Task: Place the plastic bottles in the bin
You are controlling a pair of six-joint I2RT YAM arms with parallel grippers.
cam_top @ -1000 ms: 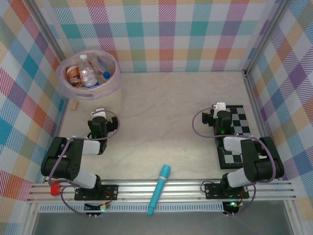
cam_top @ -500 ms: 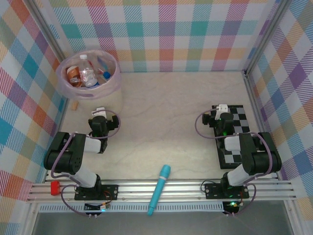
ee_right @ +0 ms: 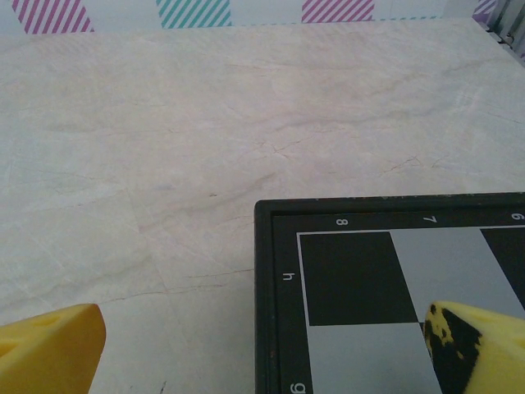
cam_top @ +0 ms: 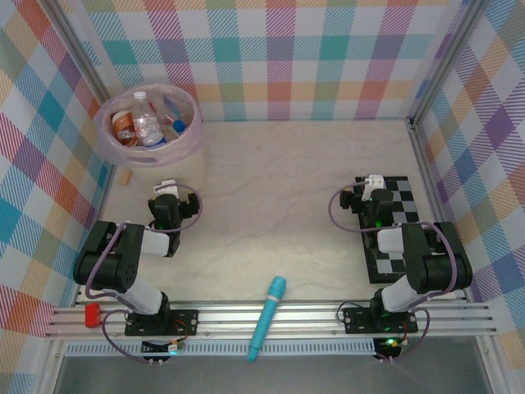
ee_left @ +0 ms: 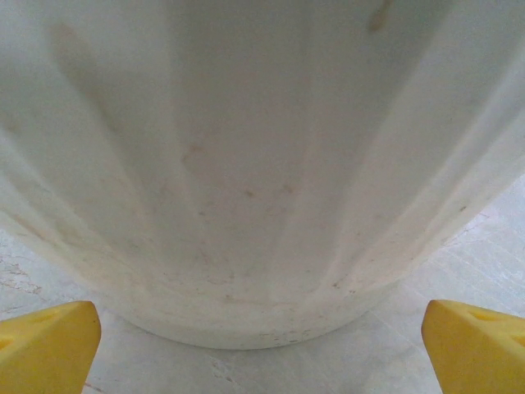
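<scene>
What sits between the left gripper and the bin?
Bare tabletop, seen in the left wrist view, between the left gripper and the bin.

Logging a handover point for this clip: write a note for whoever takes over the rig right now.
Left gripper: open, empty, low and facing the bin wall.
Right gripper: open, empty, at the chequered board's far left corner.
Plastic bottles: every one I can see lies inside the bin, at the table's far left.
Done: the binning, by the look of it.
Left: probably nothing. The teal cylinder across the near rail is no bottle.
</scene>
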